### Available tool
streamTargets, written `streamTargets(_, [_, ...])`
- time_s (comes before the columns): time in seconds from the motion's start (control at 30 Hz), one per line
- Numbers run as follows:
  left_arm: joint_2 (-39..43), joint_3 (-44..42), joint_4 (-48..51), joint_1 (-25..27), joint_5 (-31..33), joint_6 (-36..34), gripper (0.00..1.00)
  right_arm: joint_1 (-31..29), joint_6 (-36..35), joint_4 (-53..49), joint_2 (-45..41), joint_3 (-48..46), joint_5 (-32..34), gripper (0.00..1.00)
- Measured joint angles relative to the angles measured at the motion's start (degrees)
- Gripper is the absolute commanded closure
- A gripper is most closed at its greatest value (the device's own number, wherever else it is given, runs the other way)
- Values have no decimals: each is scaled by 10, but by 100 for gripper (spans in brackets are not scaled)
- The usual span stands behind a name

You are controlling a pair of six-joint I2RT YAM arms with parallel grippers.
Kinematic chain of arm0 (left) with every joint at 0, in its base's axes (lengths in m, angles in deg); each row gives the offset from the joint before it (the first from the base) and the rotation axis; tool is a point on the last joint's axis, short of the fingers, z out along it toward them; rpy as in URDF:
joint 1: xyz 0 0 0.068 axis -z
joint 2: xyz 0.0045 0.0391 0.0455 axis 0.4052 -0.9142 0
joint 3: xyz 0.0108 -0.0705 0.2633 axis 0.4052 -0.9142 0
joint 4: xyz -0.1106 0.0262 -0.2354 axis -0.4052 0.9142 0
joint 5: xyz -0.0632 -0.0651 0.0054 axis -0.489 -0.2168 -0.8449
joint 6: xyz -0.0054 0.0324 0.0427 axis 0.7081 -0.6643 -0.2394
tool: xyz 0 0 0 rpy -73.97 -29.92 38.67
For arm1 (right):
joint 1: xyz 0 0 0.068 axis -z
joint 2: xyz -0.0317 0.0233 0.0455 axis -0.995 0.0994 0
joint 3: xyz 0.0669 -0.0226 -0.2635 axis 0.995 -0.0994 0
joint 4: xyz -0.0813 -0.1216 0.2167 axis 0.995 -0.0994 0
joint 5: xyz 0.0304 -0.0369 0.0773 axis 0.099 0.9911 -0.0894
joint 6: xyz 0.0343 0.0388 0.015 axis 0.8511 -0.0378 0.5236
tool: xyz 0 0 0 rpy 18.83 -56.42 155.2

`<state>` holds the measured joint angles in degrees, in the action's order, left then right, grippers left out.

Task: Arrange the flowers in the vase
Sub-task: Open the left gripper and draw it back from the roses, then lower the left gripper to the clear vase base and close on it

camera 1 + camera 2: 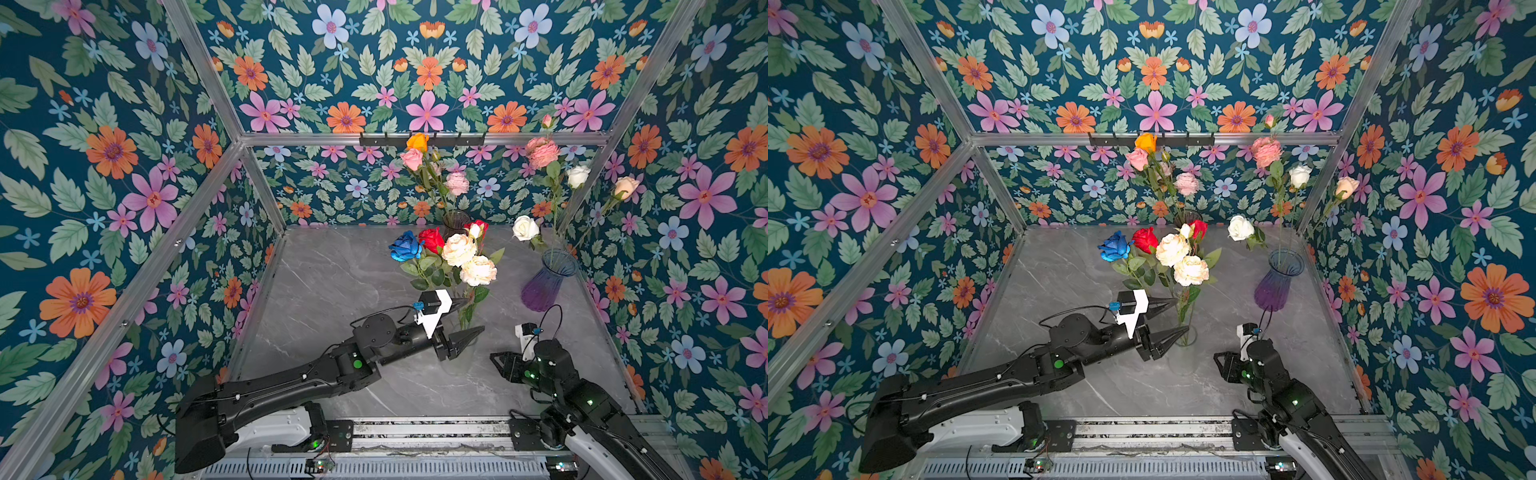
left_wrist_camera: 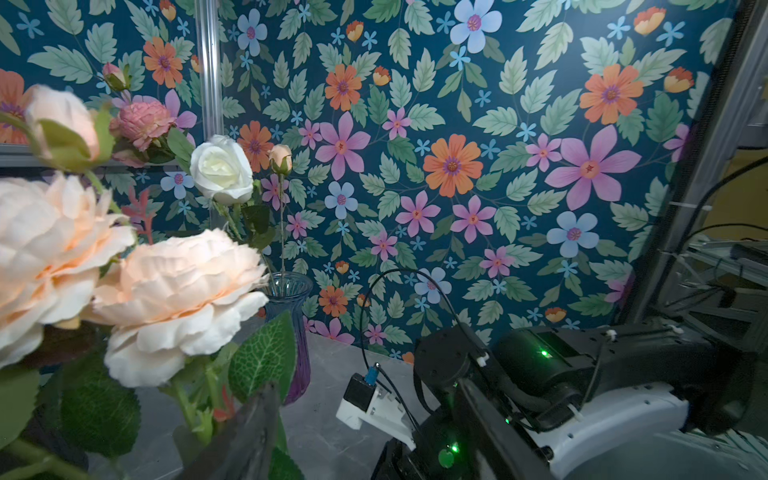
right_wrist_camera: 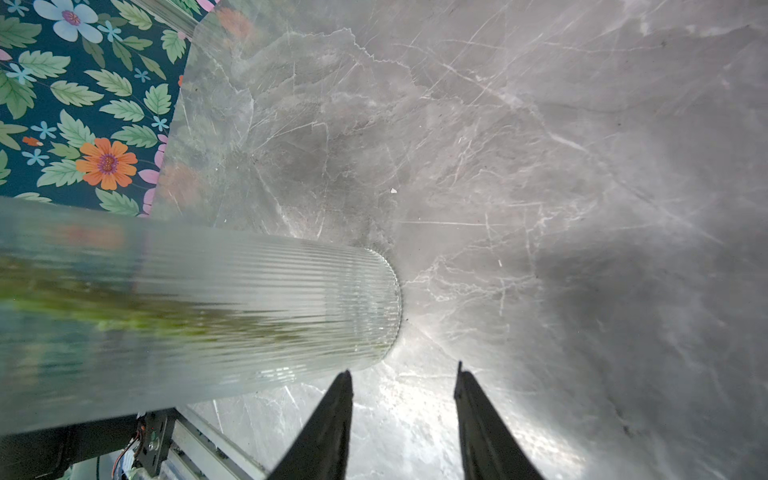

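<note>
A clear ribbed glass vase (image 1: 463,353) (image 3: 249,311) stands mid-table and holds a bunch of flowers (image 1: 457,249): a blue rose, red roses and cream peonies (image 2: 178,299). My left gripper (image 1: 468,319) (image 2: 368,384) is open. Its two fingers straddle the green stems just above the vase's mouth without pinching them. My right gripper (image 1: 498,361) (image 3: 403,374) is open and low over the table at the vase's foot. The ribbed glass lies beside one of its fingers, and nothing is between the two.
A purple vase (image 1: 544,286) (image 2: 291,299) at the right back holds white, pink and cream flowers. A dark vase (image 1: 456,222) against the back wall holds orange and pink ones. Bare grey marble table (image 1: 332,291) lies to the left. A metal rail (image 1: 428,432) runs along the front.
</note>
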<state>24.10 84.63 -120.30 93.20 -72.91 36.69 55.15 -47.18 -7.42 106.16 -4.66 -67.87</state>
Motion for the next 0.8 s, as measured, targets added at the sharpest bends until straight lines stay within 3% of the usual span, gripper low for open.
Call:
streamTargets(0.2, [91,-32,59,9,-58,-17,29,0,-14,6,-27,0,-42,52])
streamTargets(0.43, [159,-129,118,39,-117,-47,28,-14,-16,-8,-150,-14,-63,47])
streamTargets(0.67, [181,-291,80,117,-2,-15,27,-15,-16,-19,-129,-16,-47,46])
streamTargets(0.8, [107,-365,7,185,119,22,22,-15,-16,-19,-96,-13,-36,44])
